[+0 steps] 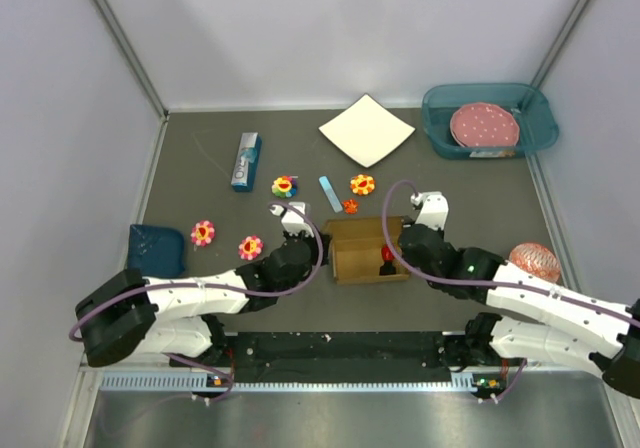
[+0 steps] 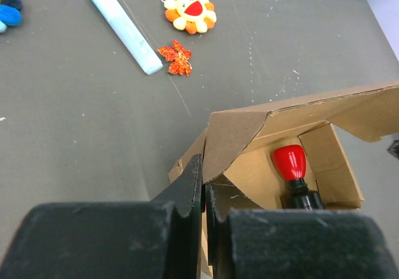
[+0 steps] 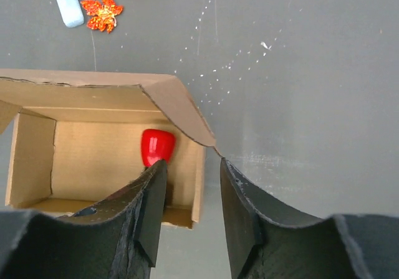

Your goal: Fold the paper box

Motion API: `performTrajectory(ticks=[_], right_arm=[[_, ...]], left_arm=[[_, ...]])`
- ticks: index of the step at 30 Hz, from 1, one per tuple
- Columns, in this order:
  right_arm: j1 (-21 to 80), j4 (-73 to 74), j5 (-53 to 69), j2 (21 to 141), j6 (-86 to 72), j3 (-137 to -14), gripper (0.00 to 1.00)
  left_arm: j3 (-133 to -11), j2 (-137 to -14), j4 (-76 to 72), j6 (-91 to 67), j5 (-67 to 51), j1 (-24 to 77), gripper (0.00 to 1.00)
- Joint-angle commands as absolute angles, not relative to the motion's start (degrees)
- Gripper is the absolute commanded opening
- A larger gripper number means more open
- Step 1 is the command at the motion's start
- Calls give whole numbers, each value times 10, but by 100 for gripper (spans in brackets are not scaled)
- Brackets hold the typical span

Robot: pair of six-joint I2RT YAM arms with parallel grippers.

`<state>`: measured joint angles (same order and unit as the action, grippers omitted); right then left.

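The paper box (image 1: 360, 240) stands in the middle of the table as a brown open-topped carton. Inside it lies a black bottle with a red cap (image 1: 387, 255). My left gripper (image 1: 322, 252) is shut on the box's left side; in the left wrist view the fingertips (image 2: 194, 180) pinch a cardboard flap (image 2: 234, 136). My right gripper (image 3: 193, 167) is open at the box's right end. One of its fingers (image 3: 146, 195) is over the box's inside by the red cap (image 3: 156, 146); the other is outside the right wall (image 3: 198, 185), just below the tip of the side flap (image 3: 181, 108).
Behind the box lie a light blue bar (image 1: 330, 193), an orange leaf (image 1: 350, 206) and several flower toys (image 1: 285, 185). A white square sheet (image 1: 366, 129), a teal bin (image 1: 437, 128) and a blue carton (image 1: 246, 161) sit farther back. A dark blue pouch (image 1: 157, 250) lies left, a pink ball (image 1: 535, 261) right.
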<state>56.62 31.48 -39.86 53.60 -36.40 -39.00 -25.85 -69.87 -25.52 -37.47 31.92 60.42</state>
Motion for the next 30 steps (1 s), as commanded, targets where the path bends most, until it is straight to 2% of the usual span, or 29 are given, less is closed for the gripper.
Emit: performTrajectory(ticks=[1,4,8,21,30], right_arm=[[572,332,-424,490,-338,-407,41],[572,344,-432,462,-329,-403,45],[571,341,-439,461,-302,-399,56],[547,243,-363,498,-270,-353,55],[540,177,-371,520,-259,-327,55]], left_arm=[[-283,-682,-229,-338,348,606,0],[-284,-681,-228,-326,357,606,0],[-287,-681,-236,-299,366,606,0],[-287,-684,-261,-229,352,606,0],[-279,-686,-269,-222,344,605,0]])
